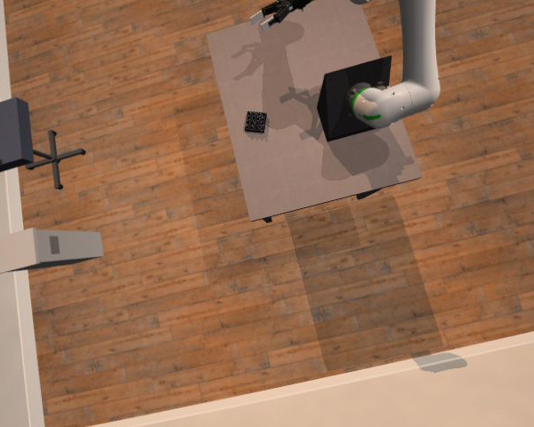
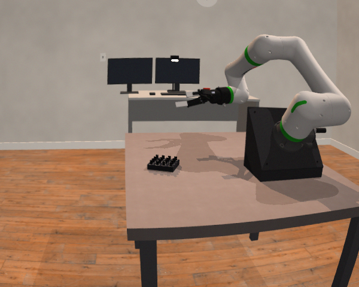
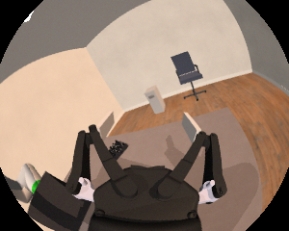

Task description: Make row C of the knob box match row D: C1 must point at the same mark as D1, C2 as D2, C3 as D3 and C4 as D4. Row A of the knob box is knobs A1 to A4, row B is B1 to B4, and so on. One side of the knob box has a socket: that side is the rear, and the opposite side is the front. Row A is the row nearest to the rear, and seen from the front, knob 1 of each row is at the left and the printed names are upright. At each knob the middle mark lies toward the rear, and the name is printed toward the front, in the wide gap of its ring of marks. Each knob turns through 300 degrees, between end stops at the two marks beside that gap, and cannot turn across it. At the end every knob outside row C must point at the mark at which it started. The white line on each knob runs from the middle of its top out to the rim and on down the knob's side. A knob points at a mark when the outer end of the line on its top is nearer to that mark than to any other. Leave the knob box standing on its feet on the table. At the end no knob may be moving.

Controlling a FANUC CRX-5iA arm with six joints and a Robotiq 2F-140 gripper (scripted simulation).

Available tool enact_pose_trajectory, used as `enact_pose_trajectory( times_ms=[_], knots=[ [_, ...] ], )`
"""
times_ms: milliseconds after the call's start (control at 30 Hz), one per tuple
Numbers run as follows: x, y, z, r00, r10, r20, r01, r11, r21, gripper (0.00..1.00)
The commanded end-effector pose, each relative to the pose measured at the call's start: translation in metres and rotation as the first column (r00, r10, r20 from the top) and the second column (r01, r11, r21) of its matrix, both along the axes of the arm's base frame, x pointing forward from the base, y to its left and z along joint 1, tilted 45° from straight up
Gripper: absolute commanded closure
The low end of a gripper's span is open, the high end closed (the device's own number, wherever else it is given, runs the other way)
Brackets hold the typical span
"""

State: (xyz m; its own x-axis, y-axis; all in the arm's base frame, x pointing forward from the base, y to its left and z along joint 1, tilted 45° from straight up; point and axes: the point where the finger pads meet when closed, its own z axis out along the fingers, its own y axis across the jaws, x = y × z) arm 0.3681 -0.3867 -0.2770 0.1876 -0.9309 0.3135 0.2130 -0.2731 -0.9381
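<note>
The knob box [image 1: 255,122] [image 2: 163,167] [image 3: 118,148] is a small black square box with rows of upright black knobs. It stands on the table [image 1: 286,193] [image 2: 185,204] [image 3: 217,125], near the edge away from the robot's base. The white lines, the marks, the printed names and the socket are too small to read in these views. My gripper [image 1: 262,22] [image 2: 183,98] [image 3: 148,117] is open and empty. It points sideways, high above the table's far end, well away from the knob box.
The black robot pedestal [image 1: 338,110] [image 2: 256,154] [image 3: 55,204] stands on the table, across from the knob box. Behind the table is a desk [image 2: 179,109] with two monitors. A chair [image 3: 185,67] and a grey-white cabinet [image 1: 69,245] [image 3: 155,100] stand off the table.
</note>
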Motion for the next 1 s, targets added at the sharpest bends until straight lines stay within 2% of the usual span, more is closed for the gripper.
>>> enact_pose_trajectory(
  times_ms=[0, 233, 300, 333, 533, 800, 867, 900, 967],
  knots=[
    [0.025, 0.026, 0.012, 0.989, 0.129, -0.077, -0.126, 0.991, 0.043, 0.00],
    [0.061, 0.078, 0.033, 0.916, 0.338, -0.217, -0.319, 0.940, 0.119, 0.00],
    [0.061, 0.078, 0.033, 0.916, 0.338, -0.217, -0.319, 0.940, 0.119, 0.00],
    [0.072, 0.100, 0.042, 0.871, 0.409, -0.272, -0.382, 0.912, 0.148, 0.00],
    [0.089, 0.145, 0.060, 0.754, 0.531, -0.386, -0.491, 0.847, 0.204, 0.00],
    [0.101, 0.213, 0.088, 0.539, 0.635, -0.554, -0.604, 0.749, 0.271, 0.00],
    [0.101, 0.213, 0.088, 0.539, 0.635, -0.554, -0.604, 0.749, 0.271, 0.00],
    [0.102, 0.234, 0.098, 0.462, 0.646, -0.608, -0.632, 0.721, 0.286, 0.00],
    [0.102, 0.247, 0.104, 0.417, 0.647, -0.638, -0.646, 0.705, 0.293, 0.00]
  ],
)
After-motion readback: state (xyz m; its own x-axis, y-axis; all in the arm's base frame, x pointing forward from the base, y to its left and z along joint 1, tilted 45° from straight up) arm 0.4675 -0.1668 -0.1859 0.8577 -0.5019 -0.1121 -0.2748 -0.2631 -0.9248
